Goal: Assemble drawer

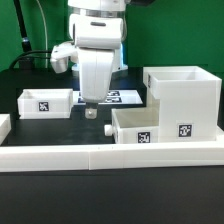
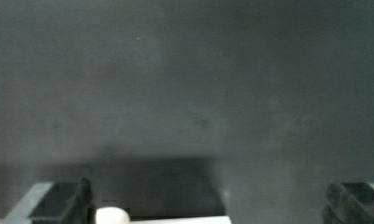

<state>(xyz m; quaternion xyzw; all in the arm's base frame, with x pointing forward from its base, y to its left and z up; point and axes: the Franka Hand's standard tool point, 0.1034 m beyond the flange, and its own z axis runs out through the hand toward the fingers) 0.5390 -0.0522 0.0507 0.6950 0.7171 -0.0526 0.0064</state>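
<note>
Parts of the drawer lie on the desk (image 1: pixel 60 130), three in all. The housing (image 1: pixel 185 98) stands upright toward the desk's edge on the exterior view's right, its open top up and a tag (image 1: pixel 184 129) on its near face. One tray (image 1: pixel 135 124) meets the housing with no gap, on the side toward the desk's middle and close to the near edge; whether it is butted against the housing or partly in it cannot be told. The other tray (image 1: pixel 45 101) rests alone toward the edge on the exterior view's left, well apart from the rest.

The gripper (image 1: pixel 91 107) hangs over the middle of the desk, between the two trays, tips close above the dark surface. In the wrist view its fingers (image 2: pixel 56 200) stand wide apart with a tray's white knob and edge showing low between them, clamped on nothing.

A low white border wall (image 1: pixel 100 156) runs along the near edge. The marker board (image 1: pixel 128 97) lies flat toward the far edge, behind the gripper.
</note>
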